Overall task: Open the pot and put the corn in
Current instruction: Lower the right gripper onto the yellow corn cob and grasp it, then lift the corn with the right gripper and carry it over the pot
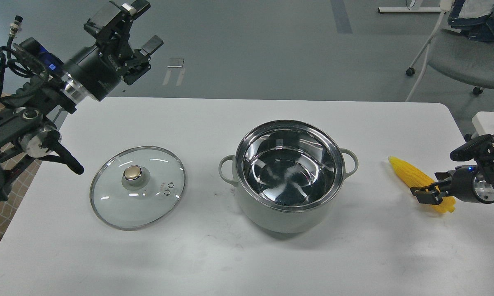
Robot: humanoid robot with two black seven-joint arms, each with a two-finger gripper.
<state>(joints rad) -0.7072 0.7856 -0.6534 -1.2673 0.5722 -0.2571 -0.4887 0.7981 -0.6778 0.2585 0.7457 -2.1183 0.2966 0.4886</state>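
Observation:
The pot (288, 205) stands uncovered mid-table, its shiny steel inside empty. Its glass lid (137, 187) with a gold knob lies flat to the left. The yellow corn (411, 175) lies on the table at the right, pointed end toward the pot. My right gripper (425, 195) is low over the corn's thick end, with its dark fingers open on either side of the cob; the corn still rests on the table. My left gripper (142, 25) is open and empty, raised beyond the table's far left corner.
The white table (247, 259) has rounded corners. An office chair (465, 57) stands on the floor at the back right. A second white surface (491, 123) sits off the right edge.

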